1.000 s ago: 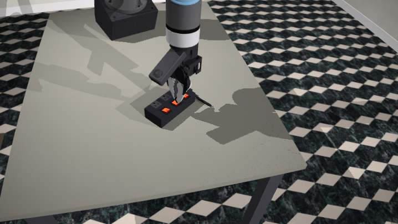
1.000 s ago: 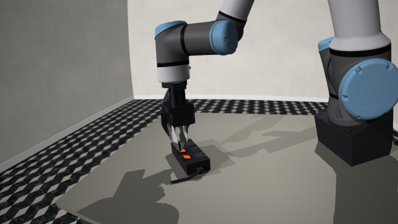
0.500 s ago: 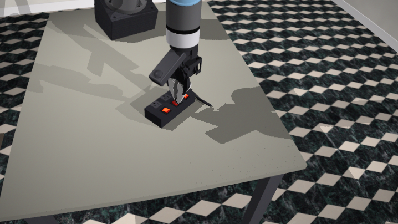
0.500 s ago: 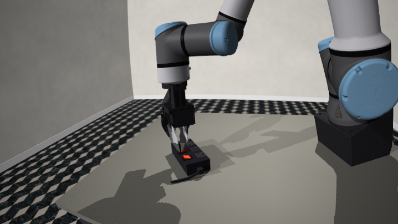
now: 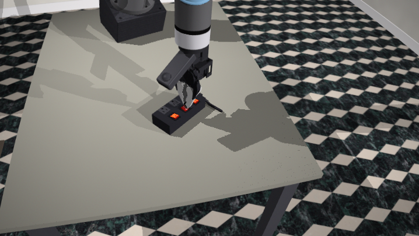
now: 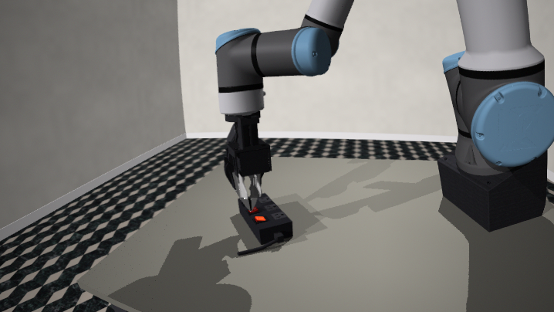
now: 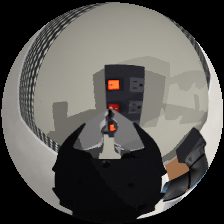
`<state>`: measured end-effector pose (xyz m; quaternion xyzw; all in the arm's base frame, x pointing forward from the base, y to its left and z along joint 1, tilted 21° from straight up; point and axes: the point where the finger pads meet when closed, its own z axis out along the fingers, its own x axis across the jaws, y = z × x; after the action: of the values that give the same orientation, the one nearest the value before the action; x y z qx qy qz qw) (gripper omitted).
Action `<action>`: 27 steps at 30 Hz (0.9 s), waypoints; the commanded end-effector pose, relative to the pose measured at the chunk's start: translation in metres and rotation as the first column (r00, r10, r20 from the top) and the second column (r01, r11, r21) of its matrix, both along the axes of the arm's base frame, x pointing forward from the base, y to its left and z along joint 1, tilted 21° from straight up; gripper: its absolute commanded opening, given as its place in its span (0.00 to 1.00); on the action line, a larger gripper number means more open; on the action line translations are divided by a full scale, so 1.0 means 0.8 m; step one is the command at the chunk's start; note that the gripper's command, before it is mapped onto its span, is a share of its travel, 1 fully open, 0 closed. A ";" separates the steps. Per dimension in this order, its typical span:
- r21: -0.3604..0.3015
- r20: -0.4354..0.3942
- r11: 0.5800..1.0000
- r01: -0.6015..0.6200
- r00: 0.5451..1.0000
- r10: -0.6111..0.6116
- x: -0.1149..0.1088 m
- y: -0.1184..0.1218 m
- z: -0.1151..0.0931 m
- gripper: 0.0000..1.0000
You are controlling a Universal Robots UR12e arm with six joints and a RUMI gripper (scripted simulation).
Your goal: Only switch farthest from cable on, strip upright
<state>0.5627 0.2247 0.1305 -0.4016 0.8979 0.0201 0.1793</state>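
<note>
A black power strip (image 5: 177, 113) lies right way up on the grey table, with three orange-red switches in a row and sockets beside them. Its cable (image 5: 213, 106) leaves the far right end. My gripper (image 5: 185, 106) points straight down, shut and empty, with its tips touching the middle switch (image 5: 184, 108). The switch farthest from the cable (image 5: 174, 115) and the one nearest it (image 5: 195, 101) are uncovered. In the exterior view the gripper (image 6: 248, 207) stands on the strip (image 6: 266, 220) and hides the far switch. The wrist view shows the fingertips over the strip (image 7: 124, 95).
The robot's dark base block (image 5: 132, 17) stands at the back of the table, also at the right in the exterior view (image 6: 494, 194). The table's right edge (image 5: 281, 96) is a little beyond the cable. Checkered floor surrounds the table.
</note>
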 end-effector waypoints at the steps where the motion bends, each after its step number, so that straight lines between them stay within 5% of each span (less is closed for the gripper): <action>1: 0.000 0.001 1.000 0.000 1.000 0.000 -0.003 -0.002 0.012 0.00; 13: 0.000 0.001 1.000 0.000 1.000 0.000 -0.012 -0.008 0.040 0.00; 27: 0.000 0.001 1.000 0.000 1.000 0.000 -0.013 -0.008 0.042 0.00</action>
<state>0.5520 0.2183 0.1634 -0.4016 0.8979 0.0201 0.1793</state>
